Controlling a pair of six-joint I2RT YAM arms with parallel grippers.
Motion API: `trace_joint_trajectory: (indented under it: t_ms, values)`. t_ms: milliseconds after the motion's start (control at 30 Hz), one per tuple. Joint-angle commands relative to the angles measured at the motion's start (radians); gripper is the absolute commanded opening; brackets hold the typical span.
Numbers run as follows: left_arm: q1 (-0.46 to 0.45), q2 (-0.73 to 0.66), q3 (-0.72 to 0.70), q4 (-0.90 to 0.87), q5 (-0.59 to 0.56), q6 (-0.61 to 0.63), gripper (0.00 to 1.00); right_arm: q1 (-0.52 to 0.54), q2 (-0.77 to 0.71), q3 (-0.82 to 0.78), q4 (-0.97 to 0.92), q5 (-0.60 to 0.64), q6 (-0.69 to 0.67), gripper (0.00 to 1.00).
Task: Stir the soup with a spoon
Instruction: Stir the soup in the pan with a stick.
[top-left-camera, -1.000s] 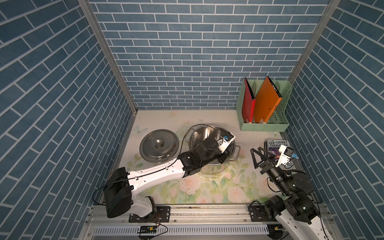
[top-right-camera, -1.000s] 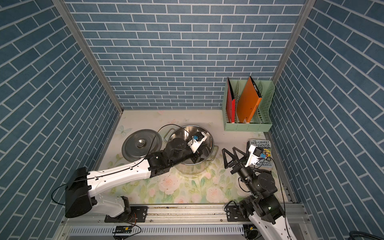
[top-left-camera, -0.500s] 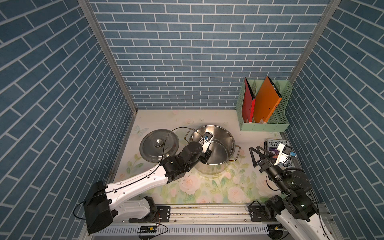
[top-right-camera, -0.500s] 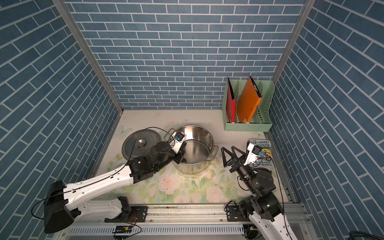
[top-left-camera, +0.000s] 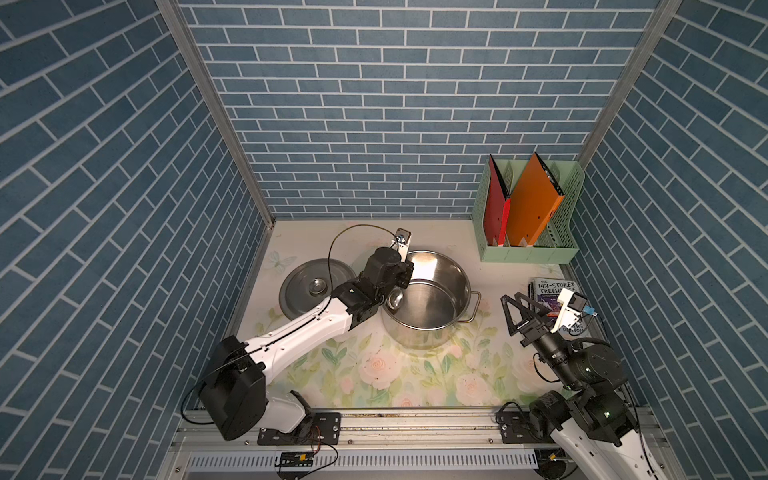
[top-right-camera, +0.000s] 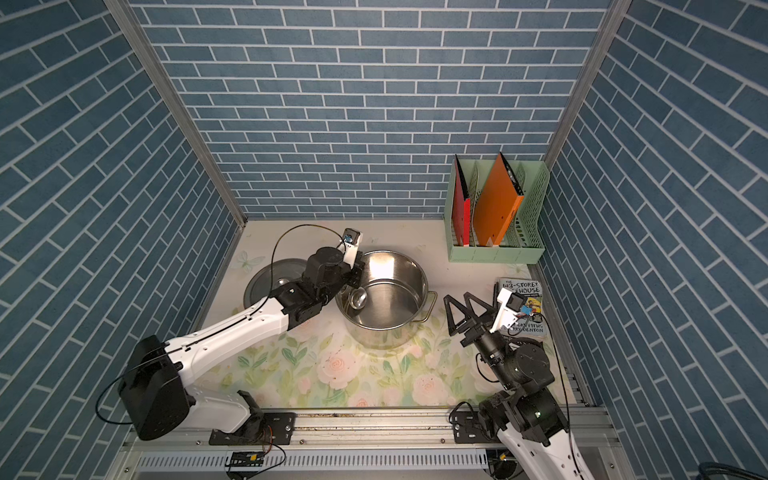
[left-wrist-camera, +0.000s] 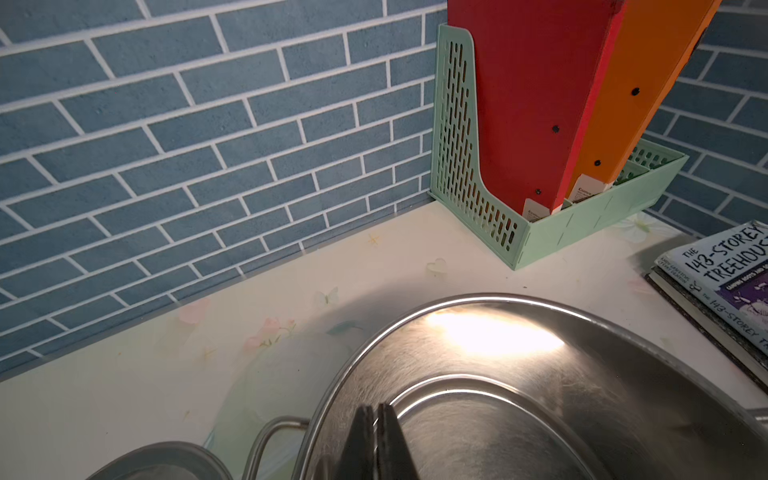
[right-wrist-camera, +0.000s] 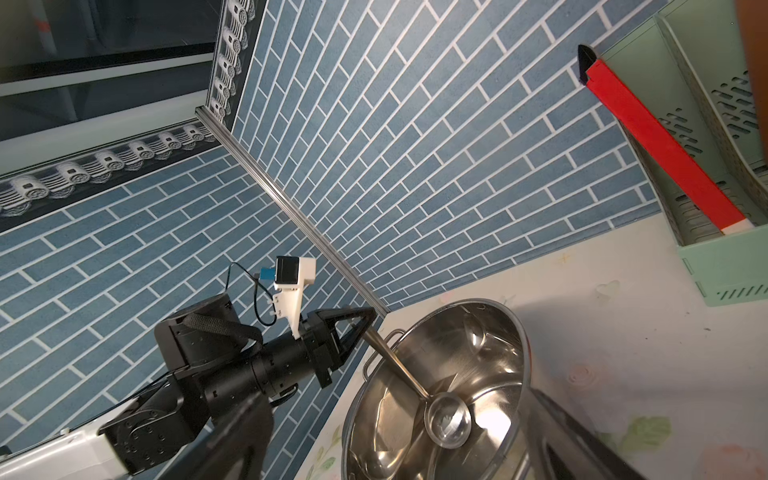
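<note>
On the flowered table cover (top-left-camera: 374, 365), a steel pot (top-left-camera: 459, 276) stands near the middle, with its lid (top-left-camera: 307, 286) lying flat just beside it on the left arm's side. The left gripper (right-wrist-camera: 368, 322) is over the pot's rim on the lid side. Its fingers (right-wrist-camera: 353, 332) are pressed together on the upper end of the spoon (right-wrist-camera: 409, 378), and the left wrist view also shows the two fingers closed with no gap. From that grip the thin handle slopes down across the rim into the pot. The small round bowl of the spoon sits low inside, close to the wall nearest the lid, and shows in both top views (top-left-camera: 395, 298) (top-right-camera: 358, 297). Whether it touches the bottom cannot be told, nor whether there is any liquid in the pot. The right gripper (top-right-camera: 457, 297) is held above the table between the pot and a book (top-left-camera: 552, 291) that lies flat near the right wall. Its fingers are spread wide apart with nothing between them, well clear of the pot. Behind the book, in the back right corner, a pale green file rack (top-left-camera: 528, 253) holds a red folder (top-left-camera: 496, 208) and an orange folder (top-left-camera: 534, 203), both leaning.
</note>
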Motion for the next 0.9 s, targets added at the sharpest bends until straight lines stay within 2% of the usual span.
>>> trace_joint_trajectory:
  t_ms: [0,200,500,633,867]
  values:
    - [0.004,0.064,0.083,0.057,0.049,0.023,0.0,0.003,-0.022,0.009,-0.006,0.004,0.009,0.97]
    - [-0.012,0.147,0.162,0.113,0.185,0.004,0.0,0.004,-0.047,0.017,-0.04,0.019,0.006,0.97]
    - [-0.123,0.204,0.221,0.155,0.258,0.046,0.0,0.004,-0.046,0.017,-0.04,0.018,0.006,0.97]
    - [-0.174,0.19,0.214,0.144,0.253,0.059,0.0,0.004,-0.048,0.015,-0.043,0.018,0.006,0.97]
    - [-0.258,0.103,0.117,0.099,0.219,0.077,0.0,0.004,-0.041,0.006,-0.031,0.017,0.006,0.97]
